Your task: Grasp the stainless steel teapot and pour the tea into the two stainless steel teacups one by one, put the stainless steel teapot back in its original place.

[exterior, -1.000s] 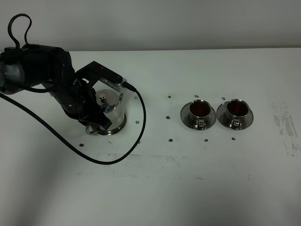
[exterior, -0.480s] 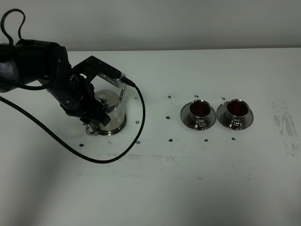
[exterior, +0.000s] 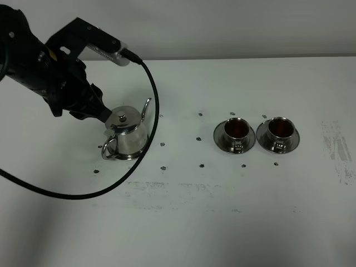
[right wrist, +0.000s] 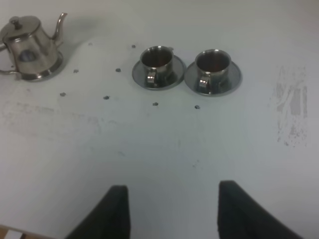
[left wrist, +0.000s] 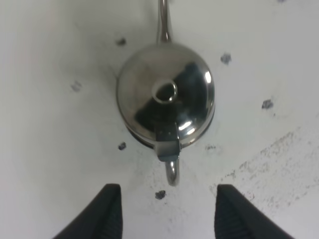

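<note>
The stainless steel teapot [exterior: 128, 132] stands upright on its flat steel disc [exterior: 137, 154] at the table's left, spout pointing back right. It also shows in the left wrist view [left wrist: 167, 99] and the right wrist view [right wrist: 29, 46]. My left gripper [left wrist: 169, 216] is open and empty, raised above and behind the teapot's loop handle [left wrist: 171, 172]. The two steel teacups [exterior: 235, 132] [exterior: 279, 132] sit on saucers at centre right, each holding dark reddish tea [exterior: 236, 129]. My right gripper [right wrist: 174, 214] is open and empty, well short of the cups [right wrist: 155, 60].
The left arm's black cable [exterior: 153, 128] loops down over the table around the teapot's right and front. Small dark marks [exterior: 201, 165] dot the white table [exterior: 222, 222]. A grey scuffed patch [exterior: 335, 146] lies at the far right.
My left gripper has let go of the teapot and risen up and back to the left. The teapot stays on its disc. The cups have not moved.
</note>
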Action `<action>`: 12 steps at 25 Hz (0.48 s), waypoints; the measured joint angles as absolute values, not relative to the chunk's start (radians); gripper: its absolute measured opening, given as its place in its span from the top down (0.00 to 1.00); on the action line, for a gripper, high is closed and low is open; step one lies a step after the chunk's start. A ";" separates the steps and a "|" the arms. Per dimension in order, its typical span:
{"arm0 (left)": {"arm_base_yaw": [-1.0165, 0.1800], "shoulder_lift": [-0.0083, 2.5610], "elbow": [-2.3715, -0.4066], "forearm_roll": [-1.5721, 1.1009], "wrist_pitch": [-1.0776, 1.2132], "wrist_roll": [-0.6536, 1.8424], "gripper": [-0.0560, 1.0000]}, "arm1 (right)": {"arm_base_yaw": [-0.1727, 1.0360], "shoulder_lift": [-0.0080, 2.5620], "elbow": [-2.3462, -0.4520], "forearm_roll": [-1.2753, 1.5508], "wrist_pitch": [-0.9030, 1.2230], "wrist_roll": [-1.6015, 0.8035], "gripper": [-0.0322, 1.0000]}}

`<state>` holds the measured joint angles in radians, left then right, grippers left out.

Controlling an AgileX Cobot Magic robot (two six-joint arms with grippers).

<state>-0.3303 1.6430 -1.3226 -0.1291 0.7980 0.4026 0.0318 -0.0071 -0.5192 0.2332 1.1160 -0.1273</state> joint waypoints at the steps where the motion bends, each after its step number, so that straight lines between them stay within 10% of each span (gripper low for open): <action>1: -0.330 1.628 -1.323 -0.129 0.798 0.403 0.50 | 0.032 -0.007 -0.519 0.233 1.116 -0.127 0.58; 12: -0.330 1.566 -1.323 -0.152 0.807 0.356 0.50 | 0.032 -0.007 -0.519 0.233 1.116 -0.127 0.58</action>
<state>-0.3303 1.5662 -1.3226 -0.1523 0.8074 0.3556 0.0318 -0.0071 -0.5192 0.2332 1.1160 -0.1273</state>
